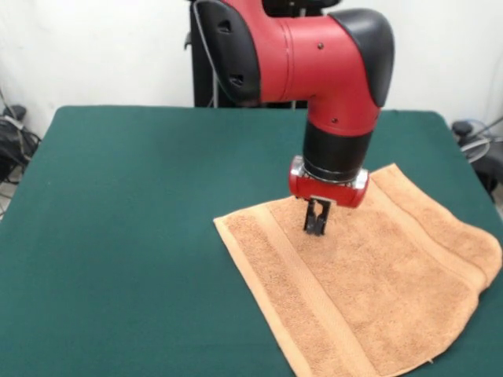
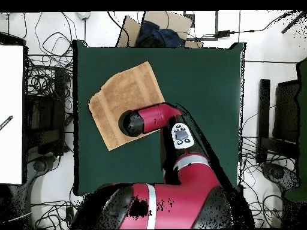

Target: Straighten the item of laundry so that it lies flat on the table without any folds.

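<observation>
The orange-tan towel (image 1: 377, 290) lies on the green table (image 1: 118, 236) at the front right and runs off the picture's bottom edge. Band stripes run near two of its edges. Its right side looks rounded and doubled over. My gripper (image 1: 315, 228) hangs straight down from the red wrist, shut, with its tips on the towel near the far edge; no cloth shows lifted. In the overhead view the towel (image 2: 123, 93) lies on the table's (image 2: 198, 90) left half. The arm's end (image 2: 133, 123) covers the towel's lower part and hides the gripper.
The robot's pedestal (image 1: 208, 78) stands at the table's far side. Cables (image 1: 16, 133) and dark gear lie on the floor at both sides. In the overhead view, a cardboard box with dark cloth (image 2: 157, 30) sits beyond the table's top edge.
</observation>
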`<action>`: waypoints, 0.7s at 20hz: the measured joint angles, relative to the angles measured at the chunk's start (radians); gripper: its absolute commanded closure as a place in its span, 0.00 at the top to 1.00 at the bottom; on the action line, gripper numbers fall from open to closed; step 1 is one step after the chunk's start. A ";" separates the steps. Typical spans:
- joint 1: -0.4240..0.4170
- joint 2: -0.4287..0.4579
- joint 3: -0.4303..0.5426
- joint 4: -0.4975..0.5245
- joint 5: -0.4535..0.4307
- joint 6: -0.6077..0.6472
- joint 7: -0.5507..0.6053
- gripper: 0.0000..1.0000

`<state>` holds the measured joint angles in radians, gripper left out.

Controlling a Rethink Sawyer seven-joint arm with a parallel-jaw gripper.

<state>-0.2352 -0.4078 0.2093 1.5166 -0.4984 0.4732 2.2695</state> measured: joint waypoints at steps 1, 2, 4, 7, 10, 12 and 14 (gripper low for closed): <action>0.001 0.003 0.000 -0.002 0.000 0.000 0.000 0.00; 0.001 0.010 0.000 -0.009 0.000 0.001 0.000 0.00; 0.001 0.011 0.000 -0.014 0.001 0.001 0.000 0.00; 0.000 0.013 0.000 -0.016 0.001 0.002 0.000 0.00; 0.000 0.014 0.000 -0.018 0.001 0.002 0.000 0.00; -0.002 0.014 0.001 -0.020 0.002 0.002 0.000 0.00; -0.006 0.015 0.003 -0.020 0.002 0.002 0.000 0.00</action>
<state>-0.2408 -0.3932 0.2122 1.4969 -0.4963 0.4748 2.2695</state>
